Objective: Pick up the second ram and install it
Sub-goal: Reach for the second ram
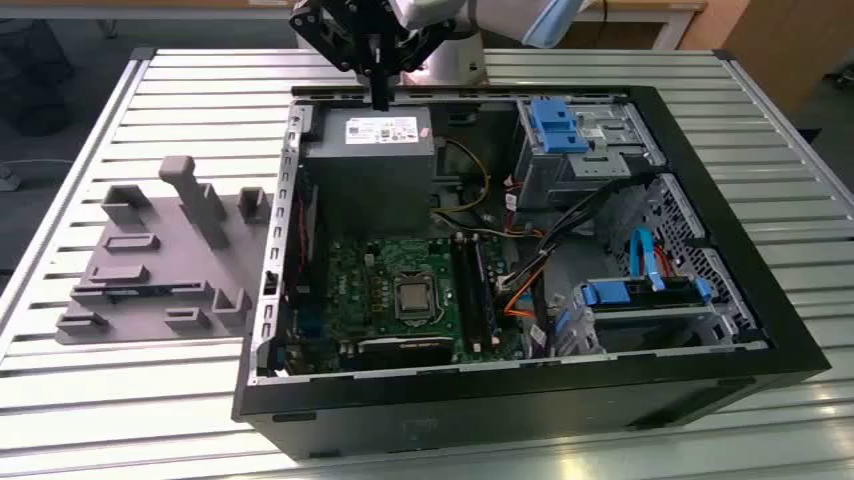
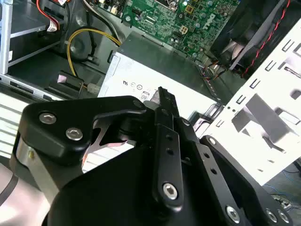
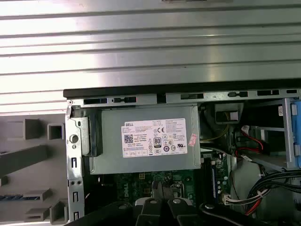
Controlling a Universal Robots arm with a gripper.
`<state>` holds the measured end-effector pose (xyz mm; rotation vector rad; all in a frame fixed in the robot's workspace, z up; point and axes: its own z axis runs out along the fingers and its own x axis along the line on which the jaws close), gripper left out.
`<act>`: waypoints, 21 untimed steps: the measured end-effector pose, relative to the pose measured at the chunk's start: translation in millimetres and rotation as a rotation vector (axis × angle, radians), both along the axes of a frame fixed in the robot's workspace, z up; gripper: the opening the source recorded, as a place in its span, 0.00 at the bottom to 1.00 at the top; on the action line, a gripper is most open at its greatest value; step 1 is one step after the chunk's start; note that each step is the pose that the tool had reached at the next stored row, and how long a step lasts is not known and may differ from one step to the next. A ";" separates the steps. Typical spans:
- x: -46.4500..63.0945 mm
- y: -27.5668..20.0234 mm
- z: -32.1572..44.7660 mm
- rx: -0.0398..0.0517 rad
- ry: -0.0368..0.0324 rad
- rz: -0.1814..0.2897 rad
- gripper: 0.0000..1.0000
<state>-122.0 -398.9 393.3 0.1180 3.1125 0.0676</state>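
Table (image 1: 160,400): we see a metal top of long ribbed slats; in the first wrist view (image 3: 141,47) bare slats run on past the gripper (image 1: 380,98).
Computer case (image 1: 534,405): a black tower lying flat on the slats with its open side up. We place it straight under the gripper, which hangs over one of its rims; in the first wrist view that rim (image 3: 188,87) lies just beyond the fingertips.
Holder tray (image 1: 147,265): a grey moulded tray with upright blocks and slots, flat on the slats just beside the case. We find it off to the gripper's side, toward the exterior view's left, and in the first wrist view (image 3: 28,160) next to the case wall.
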 end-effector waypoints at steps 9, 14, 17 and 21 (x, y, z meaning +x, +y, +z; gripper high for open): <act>-1.8 0.0 0.0 0.0000 0.0000 0.000 0.11; -4.1 0.0 0.0 0.0000 -0.0001 0.000 0.11; -5.7 0.0 0.0 0.0000 0.0000 0.000 0.11; -8.6 0.0 0.0 0.0000 -0.0001 0.000 0.11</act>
